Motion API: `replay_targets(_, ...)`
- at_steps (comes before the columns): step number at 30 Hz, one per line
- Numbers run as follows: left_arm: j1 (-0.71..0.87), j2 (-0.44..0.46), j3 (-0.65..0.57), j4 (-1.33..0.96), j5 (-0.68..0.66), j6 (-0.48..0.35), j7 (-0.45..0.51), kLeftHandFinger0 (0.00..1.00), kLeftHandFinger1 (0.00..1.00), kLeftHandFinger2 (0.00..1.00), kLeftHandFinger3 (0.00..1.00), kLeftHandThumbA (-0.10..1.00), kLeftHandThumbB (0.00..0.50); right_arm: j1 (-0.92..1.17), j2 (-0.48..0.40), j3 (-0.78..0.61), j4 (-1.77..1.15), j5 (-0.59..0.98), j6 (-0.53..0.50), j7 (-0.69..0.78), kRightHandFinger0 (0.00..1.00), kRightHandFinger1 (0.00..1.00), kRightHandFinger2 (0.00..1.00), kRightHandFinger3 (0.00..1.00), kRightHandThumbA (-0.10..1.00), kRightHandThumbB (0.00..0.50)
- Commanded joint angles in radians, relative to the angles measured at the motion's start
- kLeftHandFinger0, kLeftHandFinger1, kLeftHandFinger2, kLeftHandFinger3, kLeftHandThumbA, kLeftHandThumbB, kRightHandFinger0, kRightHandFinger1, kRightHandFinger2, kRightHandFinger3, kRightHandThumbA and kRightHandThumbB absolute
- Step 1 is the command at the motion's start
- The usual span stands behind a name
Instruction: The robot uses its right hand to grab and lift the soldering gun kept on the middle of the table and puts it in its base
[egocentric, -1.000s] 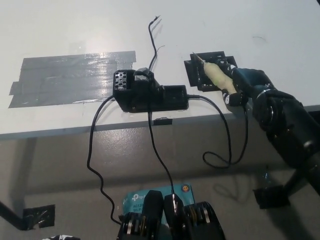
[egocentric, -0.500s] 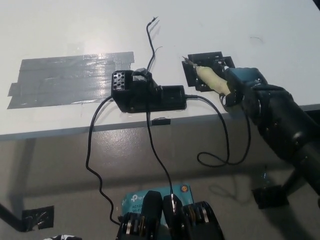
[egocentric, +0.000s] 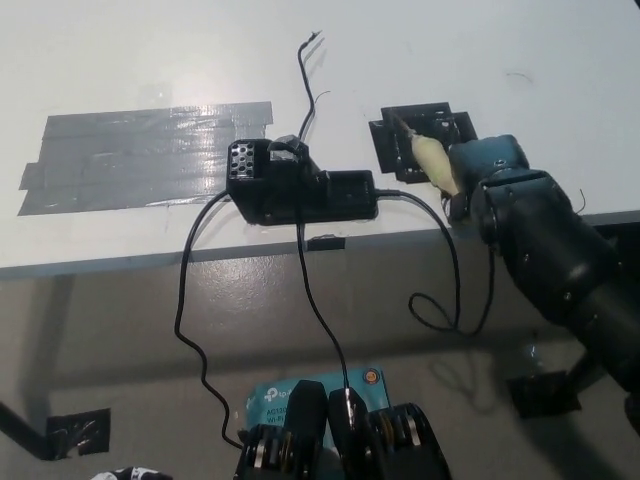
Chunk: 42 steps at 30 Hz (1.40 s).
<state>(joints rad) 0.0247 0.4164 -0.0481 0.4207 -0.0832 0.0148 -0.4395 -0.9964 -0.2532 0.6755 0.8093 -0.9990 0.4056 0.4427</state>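
Observation:
The soldering gun (egocentric: 430, 156) has a cream handle and a thin metal tip pointing up-left. It lies over a flat black square plate (egocentric: 400, 140) right of the table's middle. My black right hand (egocentric: 490, 172) is shut on the rear of the handle, hiding that end. The black soldering station box (egocentric: 300, 190) sits left of it near the table's front edge. The gun's black cable (egocentric: 455, 290) hangs in a loop below the edge. Only a white sliver of my left hand (egocentric: 118, 474) shows at the bottom left.
Grey tape strips (egocentric: 140, 155) cover the white table (egocentric: 500, 50) at the left. A thin loose wire (egocentric: 300, 70) runs back from the station. Two black cords (egocentric: 185, 300) drop from the station to the floor.
My right hand has slid further up over the gun's handle, so less of the cream part shows. The forearm has swung in closer. The station and tape have not moved.

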Motion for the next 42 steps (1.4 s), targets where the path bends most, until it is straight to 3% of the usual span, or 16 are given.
replay_targets(1, -0.011, 0.062, -0.017, -0.002, 0.029, -0.029, -0.035, 0.08, 0.3, 0.46, 0.62, 1.0, 0.5, 0.082, -0.017, 0.011, 0.061, -0.147, 0.064, 0.213, 0.0, 0.13, 0.22, 1.0, -0.01, 0.147)
replay_targets(4, -0.007, 0.067, -0.024, -0.006, 0.04, -0.027, -0.031, 0.08, 0.31, 0.46, 0.62, 0.98, 0.5, 0.101, -0.019, 0.007, 0.038, -0.142, 0.064, 0.153, 0.0, 0.13, 0.3, 1.0, -0.03, 0.058)
replay_targets(8, -0.004, 0.067, -0.027, -0.001, 0.036, -0.027, -0.03, 0.09, 0.32, 0.46, 0.63, 0.97, 0.5, 0.149, -0.036, -0.04, -0.071, -0.108, 0.064, 0.027, 0.0, 0.19, 0.56, 0.97, -0.06, 0.049)
replay_targets(9, -0.002, 0.069, -0.03, -0.004, 0.042, -0.025, -0.027, 0.08, 0.32, 0.46, 0.63, 0.97, 0.5, 0.158, -0.032, -0.069, -0.097, -0.115, 0.064, -0.042, 0.0, 0.22, 0.62, 0.73, 0.04, 0.002)
replay_targets(11, -0.003, 0.073, -0.033, 0.003, 0.044, -0.031, -0.03, 0.08, 0.32, 0.47, 0.64, 0.98, 0.5, 0.165, -0.041, -0.069, -0.125, -0.085, 0.055, -0.131, 0.0, 0.24, 0.64, 0.6, -0.09, 0.012)
replay_targets(13, -0.001, 0.075, -0.034, 0.0, 0.045, -0.022, -0.028, 0.09, 0.33, 0.47, 0.64, 0.98, 0.5, 0.175, -0.048, -0.084, -0.142, -0.076, 0.026, -0.195, 0.0, 0.24, 0.62, 0.56, -0.1, 0.0)
replay_targets(16, 0.004, 0.08, -0.036, -0.008, 0.055, -0.022, -0.023, 0.08, 0.31, 0.46, 0.63, 0.99, 0.5, 0.179, -0.102, -0.099, -0.202, -0.077, -0.058, -0.308, 0.0, 0.28, 0.62, 0.28, -0.1, 0.029)
replay_targets(20, 0.008, 0.083, -0.037, -0.013, 0.06, -0.008, -0.019, 0.08, 0.32, 0.46, 0.64, 0.98, 0.5, 0.175, -0.124, -0.121, -0.213, -0.065, -0.101, -0.378, 0.0, 0.3, 0.65, 0.24, -0.1, 0.0)
replay_targets(21, 0.009, 0.083, -0.04, -0.015, 0.067, -0.006, -0.015, 0.09, 0.32, 0.46, 0.64, 0.98, 0.5, 0.177, -0.138, -0.121, -0.225, -0.074, -0.116, -0.409, 0.0, 0.28, 0.65, 0.37, -0.1, 0.0)
replay_targets(27, 0.009, 0.085, -0.038, -0.012, 0.075, -0.002, -0.011, 0.08, 0.31, 0.44, 0.61, 0.97, 0.5, 0.163, -0.182, -0.172, -0.261, -0.036, -0.203, -0.533, 0.0, 0.1, 0.49, 0.11, 0.02, 0.0)
replay_targets(29, 0.008, 0.087, -0.039, -0.012, 0.078, 0.001, -0.013, 0.08, 0.3, 0.43, 0.61, 0.96, 0.5, 0.151, -0.193, -0.188, -0.267, -0.029, -0.241, -0.587, 0.0, 0.05, 0.44, 0.15, -0.05, 0.0)
replay_targets(31, 0.01, 0.088, -0.041, -0.012, 0.085, 0.006, -0.01, 0.08, 0.3, 0.43, 0.6, 0.96, 0.5, 0.144, -0.194, -0.197, -0.274, -0.034, -0.239, -0.585, 0.0, 0.04, 0.44, 0.18, 0.07, 0.0)
replay_targets(34, 0.014, 0.086, -0.039, -0.022, 0.091, 0.021, -0.004, 0.08, 0.29, 0.43, 0.61, 0.95, 0.5, 0.127, -0.208, -0.212, -0.295, -0.019, -0.273, -0.564, 0.0, 0.04, 0.45, 0.21, -0.1, 0.0)
replay_targets(38, 0.016, 0.092, -0.035, -0.023, 0.089, 0.017, -0.01, 0.06, 0.28, 0.42, 0.61, 0.95, 0.5, 0.111, -0.224, -0.219, -0.29, 0.003, -0.391, -0.64, 0.0, 0.15, 0.52, 0.07, -0.1, 0.039)
replay_targets(39, 0.015, 0.096, -0.038, -0.026, 0.099, 0.023, -0.006, 0.06, 0.29, 0.44, 0.62, 0.96, 0.5, 0.089, -0.253, -0.187, -0.287, -0.029, -0.477, -0.709, 0.0, 0.2, 0.61, 0.08, -0.1, 0.114)
replay_targets(42, 0.017, 0.096, -0.039, -0.021, 0.101, 0.023, -0.004, 0.07, 0.29, 0.45, 0.62, 0.96, 0.5, 0.074, -0.272, -0.184, -0.289, -0.007, -0.565, -0.709, 0.0, 0.3, 0.77, 0.42, -0.1, 0.092)
